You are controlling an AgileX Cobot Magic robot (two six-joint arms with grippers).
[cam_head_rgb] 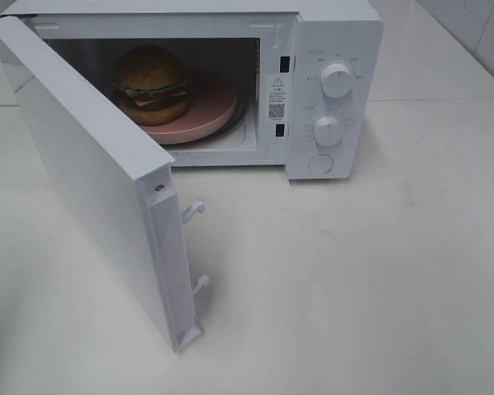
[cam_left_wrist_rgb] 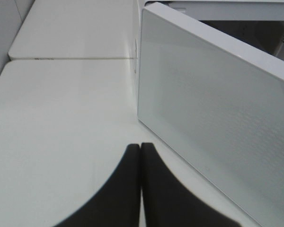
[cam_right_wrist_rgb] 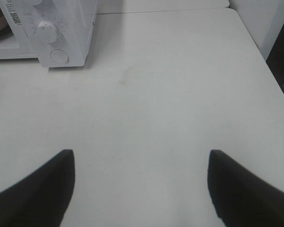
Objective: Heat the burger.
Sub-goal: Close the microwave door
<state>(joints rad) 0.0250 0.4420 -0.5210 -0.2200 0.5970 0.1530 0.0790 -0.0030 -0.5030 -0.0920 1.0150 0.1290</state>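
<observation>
Left gripper (cam_left_wrist_rgb: 140, 149), black-fingered, has its jaws pressed together on nothing, near the open white microwave door (cam_left_wrist_rgb: 213, 109). Right gripper (cam_right_wrist_rgb: 142, 156) hangs with jaws wide apart over the white table (cam_right_wrist_rgb: 170, 85). The glossy golden-bun burger (cam_head_rgb: 152, 82) sits on a round pink plate (cam_head_rgb: 210, 115) inside the white microwave (cam_head_rgb: 333, 49), near the table's far edge.

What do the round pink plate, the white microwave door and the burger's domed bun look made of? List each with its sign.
Round pink plate: matte, even pink with no glare, perhaps plastic or ceramic.
White microwave door: smooth, faintly glossy shell, likely painted metal or plastic; soft reflections show.
Burger's domed bun: golden brown with a hard shine, probably a plastic model, though unsure.
</observation>
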